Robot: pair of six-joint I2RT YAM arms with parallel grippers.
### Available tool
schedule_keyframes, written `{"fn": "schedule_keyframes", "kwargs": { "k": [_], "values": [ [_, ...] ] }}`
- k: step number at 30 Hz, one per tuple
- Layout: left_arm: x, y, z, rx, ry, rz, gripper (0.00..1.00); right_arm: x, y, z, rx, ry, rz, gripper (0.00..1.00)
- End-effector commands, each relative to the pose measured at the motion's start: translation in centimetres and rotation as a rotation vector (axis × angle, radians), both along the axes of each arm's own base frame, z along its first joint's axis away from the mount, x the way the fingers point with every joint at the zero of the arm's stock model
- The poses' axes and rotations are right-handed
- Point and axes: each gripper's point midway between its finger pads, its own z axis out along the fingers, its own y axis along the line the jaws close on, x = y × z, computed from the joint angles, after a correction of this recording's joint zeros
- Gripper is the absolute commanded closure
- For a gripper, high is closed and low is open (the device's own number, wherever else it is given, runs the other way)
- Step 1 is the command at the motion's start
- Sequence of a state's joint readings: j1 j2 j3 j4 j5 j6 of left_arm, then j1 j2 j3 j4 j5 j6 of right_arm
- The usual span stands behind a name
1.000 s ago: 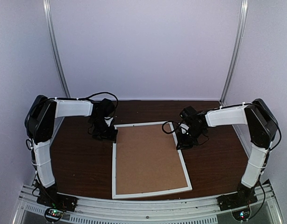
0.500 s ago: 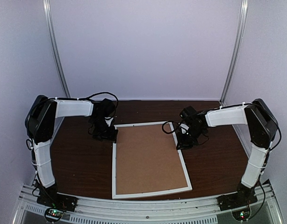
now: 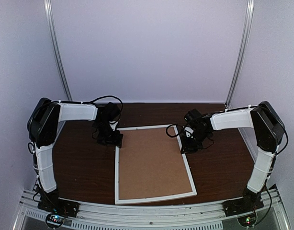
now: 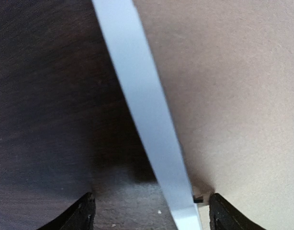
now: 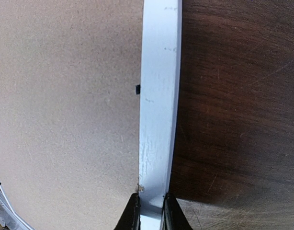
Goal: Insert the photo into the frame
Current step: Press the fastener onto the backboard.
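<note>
A: Pale lilac walls (image 3: 147, 48) round a dark wooden desk (image 3: 80, 167). Where to find the frame (image 3: 116, 177)?
B: Flat at mid-desk, white rails around a brown backing board (image 3: 152, 163), near rail by the desk's front edge.
A: And the left tool (image 4: 154, 215)?
B: Released, with fingers (image 4: 84, 215) spread wide, straddling the left rail near its far corner, one over bare desk, one over the board.
A: And the right tool (image 5: 151, 213)?
B: Clenched on the right rail toward the far end, both fingers pressed against the rail's sides. Small black tab (image 5: 137, 88) seen at the board's edge just beyond.
</note>
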State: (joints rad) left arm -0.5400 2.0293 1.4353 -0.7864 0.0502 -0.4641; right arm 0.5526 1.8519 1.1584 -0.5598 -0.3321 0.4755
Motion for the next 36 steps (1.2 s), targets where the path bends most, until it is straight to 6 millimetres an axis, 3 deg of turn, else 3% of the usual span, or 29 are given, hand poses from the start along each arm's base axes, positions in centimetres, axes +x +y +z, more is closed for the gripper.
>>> {"fn": "schedule_keyframes", "kwargs": {
  "k": [1, 8, 14, 20, 28, 36],
  "values": [
    [-1.7, -2.1, -2.8, -0.024, 0.059, -0.044, 0.17, 0.1, -0.2, -0.9, -0.022, -0.007, -0.013, 0.95],
    [-1.5, -2.4, -2.4, -0.029, 0.043, -0.054, 0.15, 0.0, -0.3, -1.1, -0.025, -0.003, -0.01, 0.95],
    [-0.4, -2.5, 1.6, -0.067, -0.074, -0.058, 0.08, 0.1, -0.1, -1.1, -0.021, -0.004, -0.01, 0.95],
    [-2.0, -1.7, 5.0, -0.099, -0.113, -0.059, 0.06, 0.1, -0.1, -1.0, -0.018, -0.008, -0.013, 0.95],
    [-6.7, 0.2, 5.2, -0.093, -0.073, -0.041, 0.06, 0.1, -0.2, -1.0, -0.017, -0.011, -0.015, 0.95],
    [-9.2, 0.5, 2.7, -0.036, -0.014, -0.031, 0.06, 0.2, 0.0, -0.9, -0.008, -0.013, -0.016, 0.95]
  ]
}}
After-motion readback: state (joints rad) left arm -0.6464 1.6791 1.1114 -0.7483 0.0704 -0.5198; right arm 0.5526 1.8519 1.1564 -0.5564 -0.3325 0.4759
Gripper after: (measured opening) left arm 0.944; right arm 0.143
